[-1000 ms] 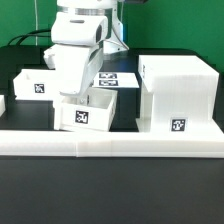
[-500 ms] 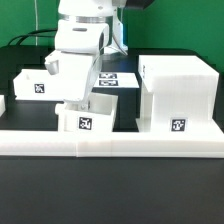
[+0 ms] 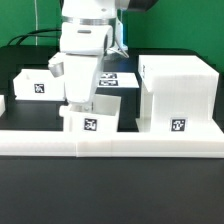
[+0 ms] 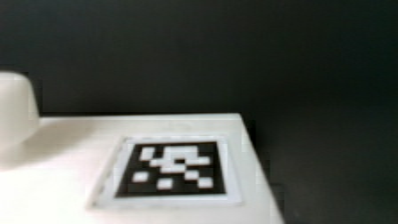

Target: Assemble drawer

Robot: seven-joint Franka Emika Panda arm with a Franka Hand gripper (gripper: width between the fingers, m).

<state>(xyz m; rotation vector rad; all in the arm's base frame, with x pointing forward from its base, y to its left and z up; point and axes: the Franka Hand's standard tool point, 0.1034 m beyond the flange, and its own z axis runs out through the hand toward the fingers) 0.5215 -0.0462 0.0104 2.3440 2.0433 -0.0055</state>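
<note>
The large hollow white shell (image 3: 176, 88) stands at the exterior view's right, with a tag on its front. My gripper (image 3: 79, 106) reaches down into a small white drawer box (image 3: 92, 120) just left of the shell and is shut on its wall; the box hides the fingertips. A second small white box (image 3: 36, 84) sits at the back left. The wrist view shows only a white surface with a black-and-white tag (image 4: 175, 168) against the dark table; no fingers show there.
The long low white border rail (image 3: 110, 141) runs along the front of the parts. The marker board (image 3: 117, 80) lies flat behind the held box, partly hidden by the arm. A white piece (image 3: 2, 104) sits at the left edge.
My gripper and the small drawer box have moved to the exterior view's right, closer to the large shell. The shell and the other box have not moved.
</note>
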